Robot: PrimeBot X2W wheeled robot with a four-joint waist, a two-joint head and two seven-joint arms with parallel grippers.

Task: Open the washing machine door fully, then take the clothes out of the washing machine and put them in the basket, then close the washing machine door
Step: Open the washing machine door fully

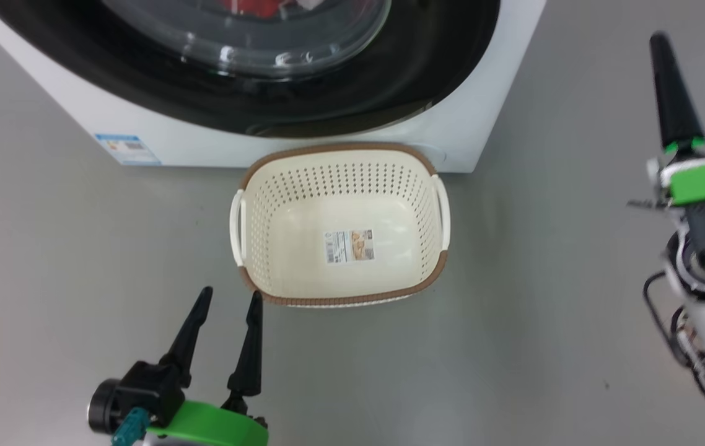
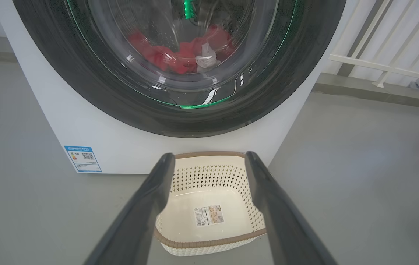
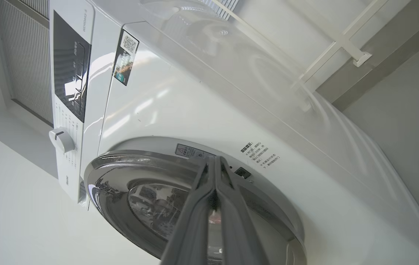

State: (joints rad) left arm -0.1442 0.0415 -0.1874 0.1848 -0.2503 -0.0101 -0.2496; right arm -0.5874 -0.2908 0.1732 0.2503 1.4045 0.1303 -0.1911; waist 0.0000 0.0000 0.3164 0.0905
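Grey smooth floor (image 1: 49, 248) all round, with a white railing (image 2: 379, 66) along the wall off to one side in the left wrist view.

Washing machine (image 1: 482, 93): white front-loader at the top of the head view, small blue label (image 1: 127, 148) on its lower front corner. From the right wrist view I can see its dark control panel (image 3: 69, 81) and a white knob (image 3: 61, 139) beside it.

Washing machine door (image 1: 389, 93): shut, the glossy black rim lying flat against the front, with the glass bowl bulging out at the centre.

Clothes (image 2: 180, 55): inside the drum, seen through the glass. Red fabric heaped at the bottom, with a small white piece lying against the red.

Basket (image 1: 340, 152): on the floor right in front of the machine, below the door, far rim close to the white front. Whether it touches the machine I cannot tell. A paper sticker (image 1: 349, 246) is in plain sight on its bottom.

Left gripper (image 1: 230, 293): low at the lower left of the head view, jaws spread wide and holding nothing. The fingertips point toward the basket's near left corner; one tip sits just beside the brown rim. In its own wrist view the two fingers frame the basket.

Right gripper (image 1: 659, 43): raised at the right edge, well apart from the basket. Jaws clenched, fingers pressed together with nothing between them. In the right wrist view its tip (image 3: 215, 159) lies over the door's edge; contact I cannot judge.
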